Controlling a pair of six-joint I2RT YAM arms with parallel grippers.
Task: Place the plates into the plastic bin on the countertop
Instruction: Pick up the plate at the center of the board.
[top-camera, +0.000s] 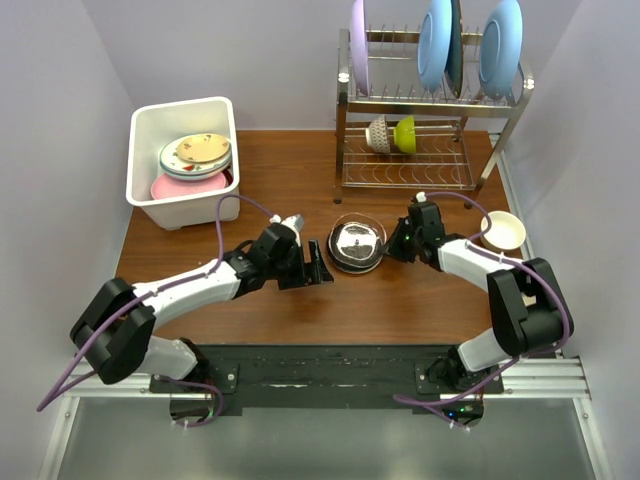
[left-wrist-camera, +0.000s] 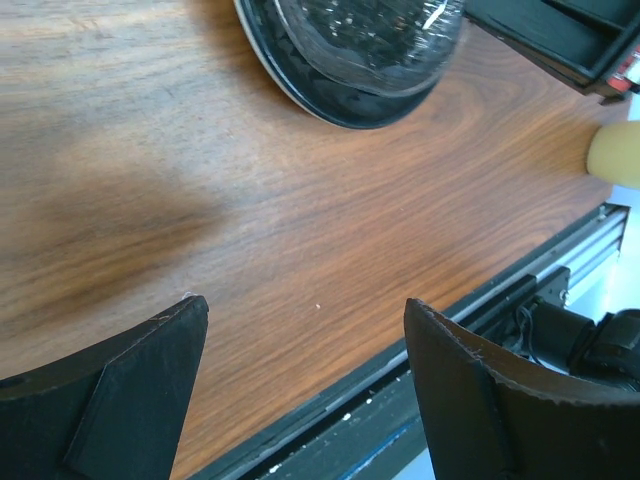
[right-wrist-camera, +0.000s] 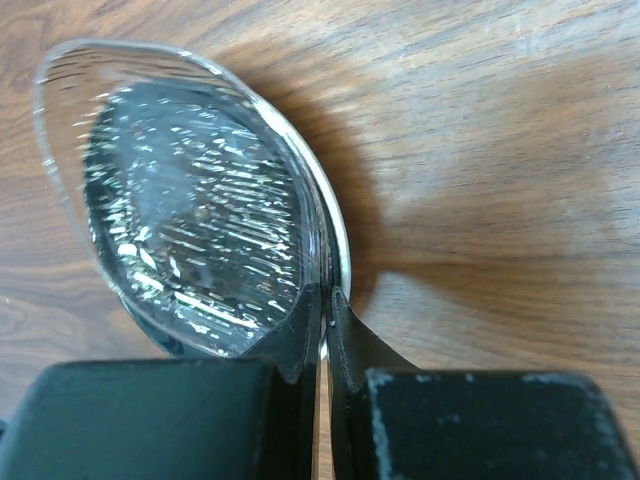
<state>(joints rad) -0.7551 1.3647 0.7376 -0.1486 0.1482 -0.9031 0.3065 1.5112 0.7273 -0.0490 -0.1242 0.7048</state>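
Well, the right gripper (right-wrist-camera: 325, 305) is clamped on the thin rim of the dark glass plate (right-wrist-camera: 190, 220) at three o'clock; slick glass could slip free. Nearby, the left gripper (left-wrist-camera: 305, 345) hangs spread apart.

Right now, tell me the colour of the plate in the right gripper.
The plate is dark glass with glittery flecks; right wrist view shows it best.

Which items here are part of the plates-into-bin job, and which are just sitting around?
In the job: dark glass plate, rim pinched by the shut right hand; open left hand nearby; white plastic bin holding stacked plates; countertop.
Lying about: wire rack with lilac plate and blue plates; two cups on its lower tier; cream bowl by the right arm.
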